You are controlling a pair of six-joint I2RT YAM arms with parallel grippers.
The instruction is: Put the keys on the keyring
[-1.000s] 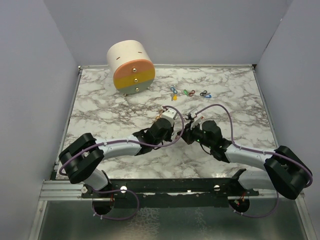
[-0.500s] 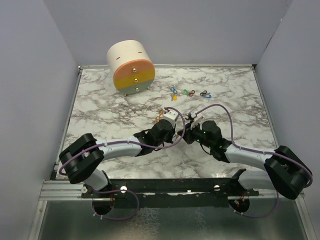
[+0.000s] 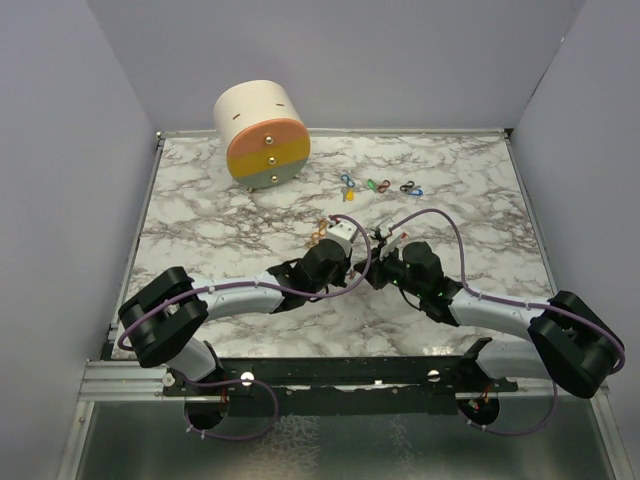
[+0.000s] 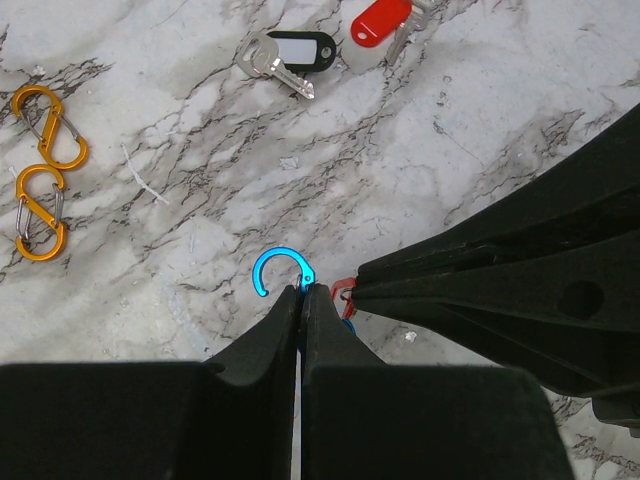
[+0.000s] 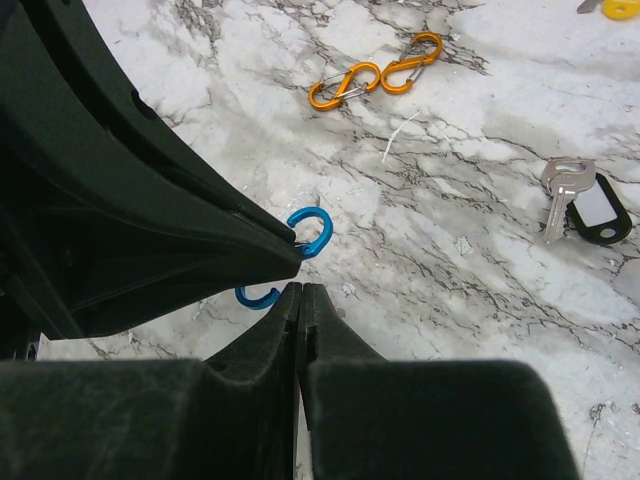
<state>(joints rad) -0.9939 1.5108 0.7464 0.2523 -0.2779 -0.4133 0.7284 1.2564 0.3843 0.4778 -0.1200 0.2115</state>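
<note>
The left gripper (image 4: 301, 292) is pressed together on a blue clip (image 4: 280, 254), which I take for the keyring. The clip's open hook curls out just ahead of the gripper's tips. The right gripper (image 5: 300, 290) is pressed together too and meets the left one nearly tip to tip from the right. A sliver of red shows at its tip in the left wrist view, too small to tell what it is or whether it is pinched.

The keys lie flat on the surface (image 4: 480, 120), well apart from both grippers. A black-tagged key (image 4: 292, 52) sits straight ahead of the left gripper, its blade slanting back towards it and rightward. A red-tagged key (image 4: 380, 20) lies ahead and slightly right. From the right gripper, the black-tagged key is ahead and far to the right.

With the left arm holding the clip, fetching a key probably falls to the right arm. Two orange clips (image 4: 45, 140) lie ahead-left of the left gripper, apart from the keys.
</note>
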